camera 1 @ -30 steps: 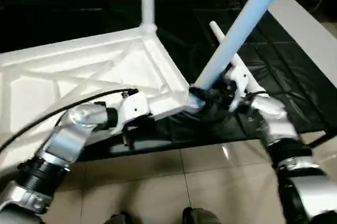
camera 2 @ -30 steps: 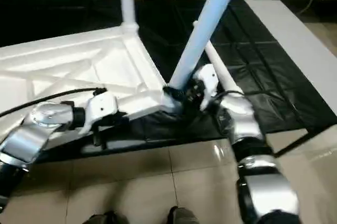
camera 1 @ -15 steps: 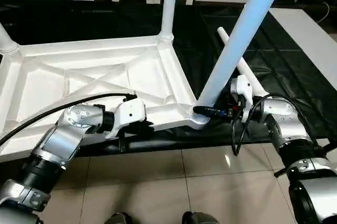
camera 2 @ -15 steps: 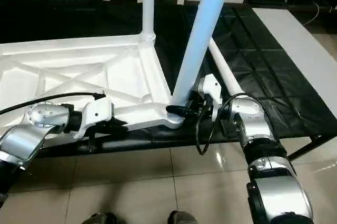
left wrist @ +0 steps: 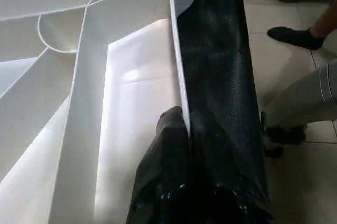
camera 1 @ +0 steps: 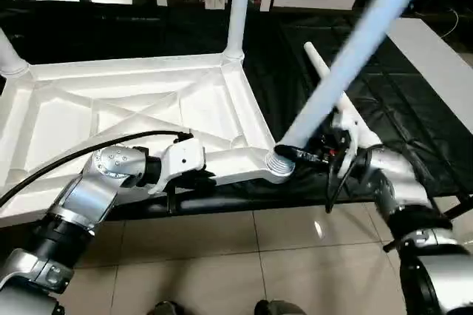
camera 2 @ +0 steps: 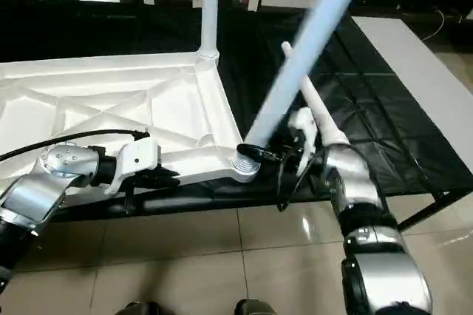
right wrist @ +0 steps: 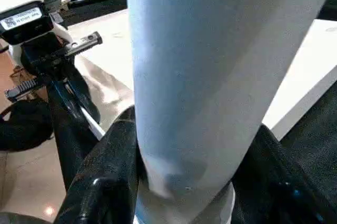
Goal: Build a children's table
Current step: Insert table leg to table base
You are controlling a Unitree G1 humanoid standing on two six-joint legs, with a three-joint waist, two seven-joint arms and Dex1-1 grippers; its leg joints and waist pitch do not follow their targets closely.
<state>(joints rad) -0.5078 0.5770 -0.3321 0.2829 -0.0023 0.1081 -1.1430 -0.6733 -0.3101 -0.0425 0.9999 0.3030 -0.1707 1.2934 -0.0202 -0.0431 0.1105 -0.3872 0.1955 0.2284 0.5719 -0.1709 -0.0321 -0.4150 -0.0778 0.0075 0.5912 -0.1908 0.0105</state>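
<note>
Leg fitting: right gripper [camera 2: 260, 154] fingers clamp tilted white tapered tube leg [camera 1: 347, 63] over round corner socket [camera 1: 278, 165] of white ribbed square plastic top [camera 1: 133, 108]; left gripper [camera 1: 203, 180] fingers pinch its rim. Next: straighten, press down.

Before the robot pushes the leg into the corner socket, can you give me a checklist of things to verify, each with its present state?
1. Right claw shut on the leg near its foot: ok.
2. Left claw pinching the near rim of the table top: ok.
3. Leg foot over the near corner socket: ok.
4. Leg upright over the socket: not ok, it leans away to the right.
5. Leg seated in the socket: not yet.
6. Far corner leg standing upright: ok.
</note>
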